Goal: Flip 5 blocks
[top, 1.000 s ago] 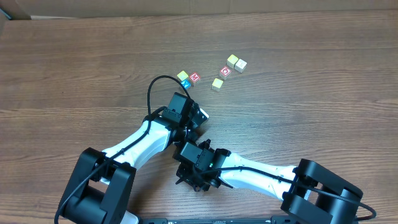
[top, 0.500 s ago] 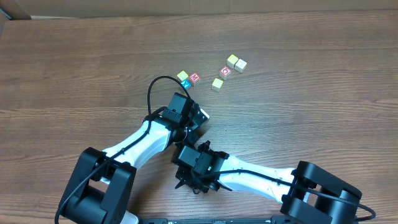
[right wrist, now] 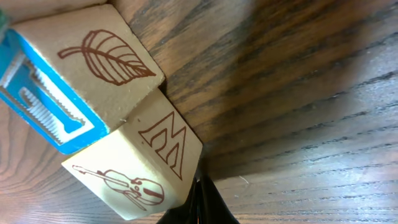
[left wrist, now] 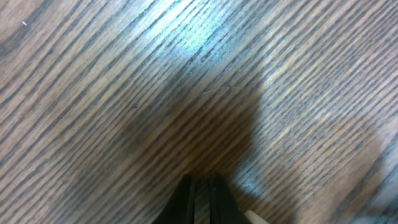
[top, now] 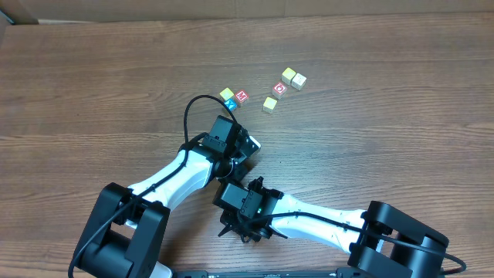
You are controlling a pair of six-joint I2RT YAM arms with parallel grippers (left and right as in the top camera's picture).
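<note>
The right wrist view shows the right gripper (right wrist: pixel 199 205) fully closed, with nothing held. Its joined tip is placed just beside the lower edge of the M block (right wrist: pixel 165 140); contact cannot be confirmed. This cube has a violin drawn on the neighbouring face and is pressed against the leaf block (right wrist: pixel 106 68), which has a blue face at one side. The left gripper (left wrist: pixel 200 194) is also closed and empty, and only the bare wooden table (left wrist: pixel 93 93) is seen in front of it. In the overhead view seven blocks (top: pixel 270 103) are scattered on the far part of the table, beyond both arms. It cannot be decided which of them are the two seen close up.

The step in hand is judged to be the tipping of one cube with a closed fingertip. How many are already turned cannot be told. For the next move a short, controlled push on the M block is called for, so that it is rolled onto a new face and the leaf block is not dragged along.

Compared with one second ago, the wrist of the lower-right arm (top: pixel 309 216) has been shifted slightly down and to the left. The lower-left arm (top: pixel 185 170) and all seven blocks are found in unchanged places.
</note>
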